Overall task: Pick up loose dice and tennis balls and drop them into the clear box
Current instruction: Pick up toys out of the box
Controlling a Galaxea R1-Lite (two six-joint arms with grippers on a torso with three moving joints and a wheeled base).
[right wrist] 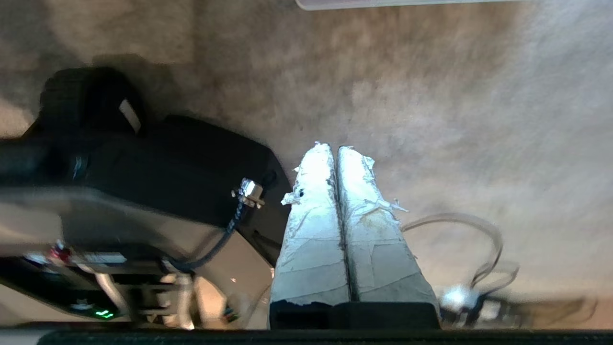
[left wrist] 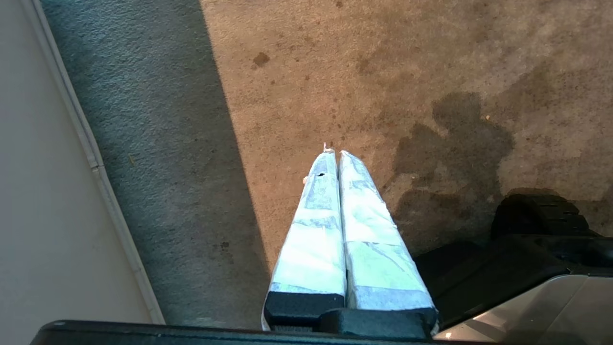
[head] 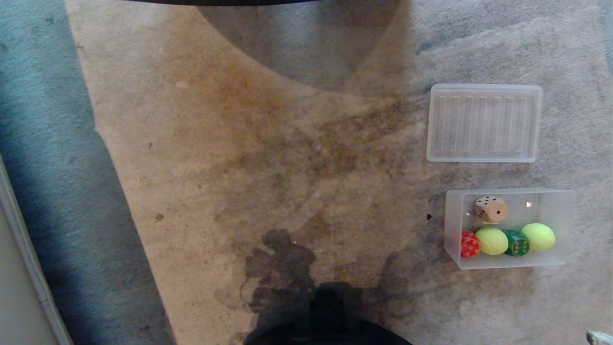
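Frosted plastic, the clear box point(head: 510, 227) sat on the carpet point(head: 268, 167) ahead and to the robot's right, long axis crosswise, holding three dice point(head: 491, 209) and two tennis balls point(head: 491, 240). The right gripper point(right wrist: 334, 148), nearer, and left gripper point(left wrist: 334, 154) were both closed, empty.

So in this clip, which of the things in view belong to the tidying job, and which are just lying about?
Part of the job:
- frosted translucent plastic tub
- tan wooden die, red dotted die and green dotted die, all inside it
- two fuzzy yellow-green tennis balls, also inside

Just lying about:
- flat ribbed translucent lid, on the carpet beyond the tub
- stained beige carpet
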